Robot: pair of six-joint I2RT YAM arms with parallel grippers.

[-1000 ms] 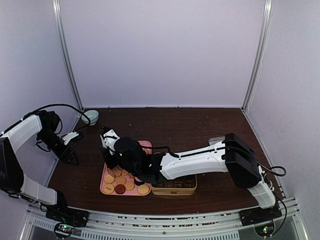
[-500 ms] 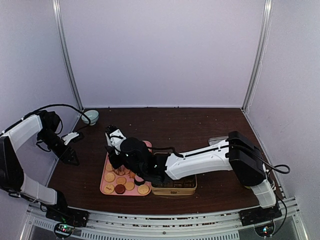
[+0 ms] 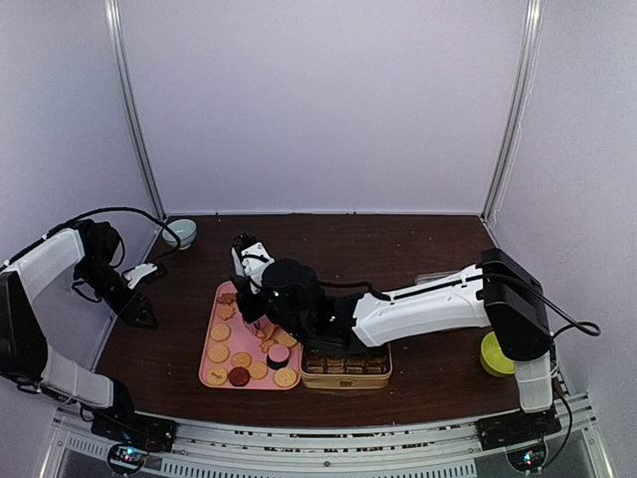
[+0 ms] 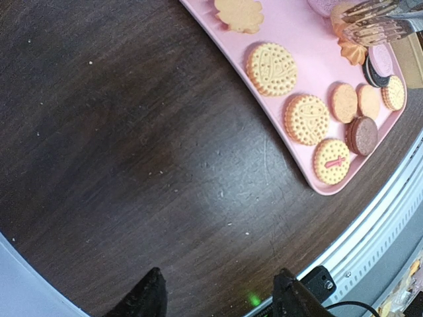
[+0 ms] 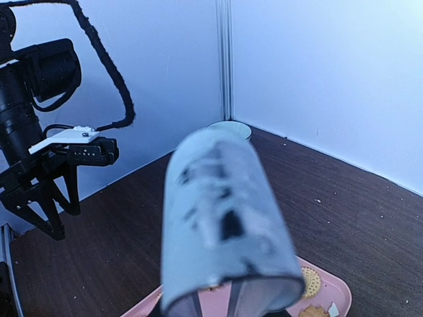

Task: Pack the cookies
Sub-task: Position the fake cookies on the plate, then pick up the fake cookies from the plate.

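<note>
The cookies (image 3: 231, 356) lie on a pink tray (image 3: 207, 378); most are round and tan, one is dark brown (image 3: 239, 376). They also show in the left wrist view (image 4: 271, 68). A gold tin (image 3: 346, 379) with dark compartments sits right of the tray. My right gripper (image 3: 249, 261) hangs over the tray's far end, shut on metal tongs (image 5: 225, 218) that fill its wrist view and hide its fingers. The tong tips (image 4: 378, 21) hover by cookies at the tray's middle. My left gripper (image 4: 221, 300) is open and empty over bare table left of the tray (image 4: 301, 26).
A small pale bowl (image 3: 180, 232) stands at the back left, also in the right wrist view (image 5: 229, 129). A yellow-green round object (image 3: 495, 355) sits at the right by the right arm's base. A silvery flat thing (image 3: 430, 280) lies behind the right arm. The booth walls close in on three sides.
My right arm has swung right and back with the tongs, uncovering more of the tray and the yellow-green object. The left arm has not moved.
</note>
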